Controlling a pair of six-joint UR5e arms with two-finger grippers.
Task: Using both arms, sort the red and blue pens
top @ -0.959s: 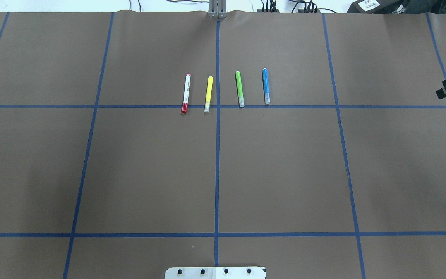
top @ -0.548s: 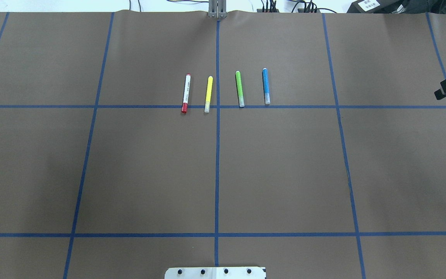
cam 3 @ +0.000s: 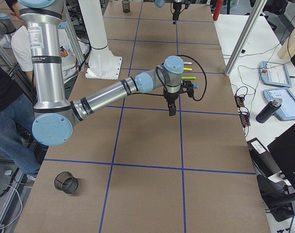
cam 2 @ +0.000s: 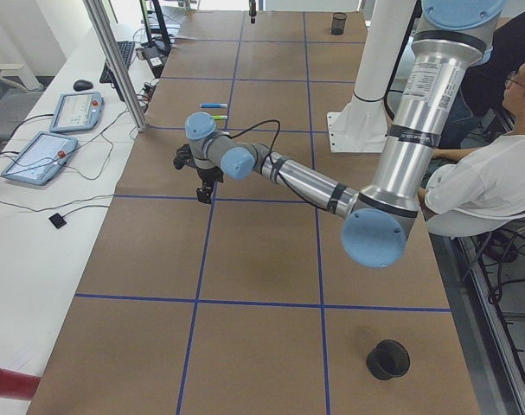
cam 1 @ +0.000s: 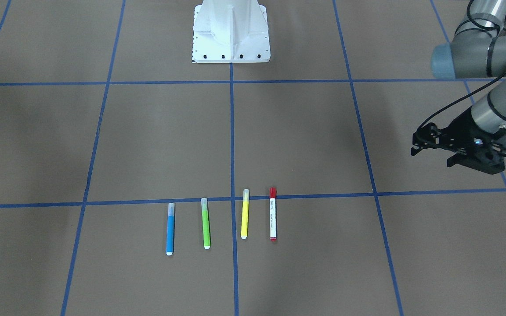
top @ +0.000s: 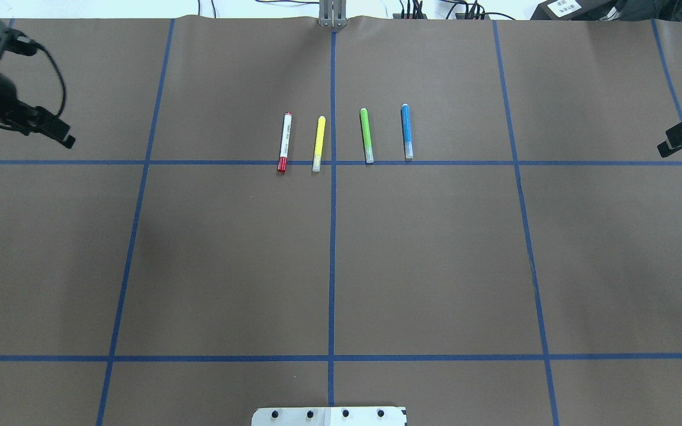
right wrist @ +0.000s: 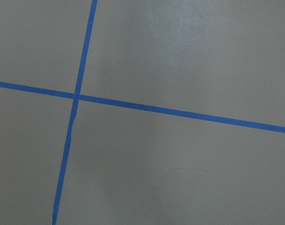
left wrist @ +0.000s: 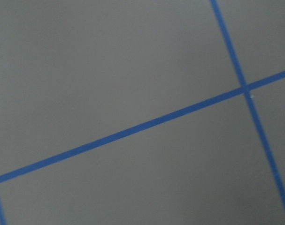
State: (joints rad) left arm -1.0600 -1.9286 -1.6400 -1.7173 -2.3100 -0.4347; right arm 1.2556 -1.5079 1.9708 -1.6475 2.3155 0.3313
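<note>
Four pens lie side by side near the middle of the brown table. The red pen [top: 284,142] [cam 1: 273,213] has a white barrel and lies on my left. The blue pen [top: 407,131] [cam 1: 170,228] lies on my right. A yellow pen [top: 318,144] and a green pen [top: 366,135] lie between them. My left gripper [top: 51,130] [cam 1: 431,158] hangs over the table far left of the pens; its fingers look apart and hold nothing. My right gripper [top: 681,137] [cam 3: 171,108] shows only partly at the far right, and it is empty, but I cannot tell whether it is open or closed. Both wrist views show only bare table and blue tape.
Blue tape lines divide the table into squares. One black mesh cup [cam 2: 388,359] stands near the left end, another [cam 3: 66,182] near the right end. The white robot base [cam 1: 231,39] is at the near edge. A seated person [cam 2: 491,181] and standing people [cam 3: 11,111] are beside the base.
My left arm has come into the overhead view at its left edge. The right gripper has drifted slightly further into view. The pens have not moved.
</note>
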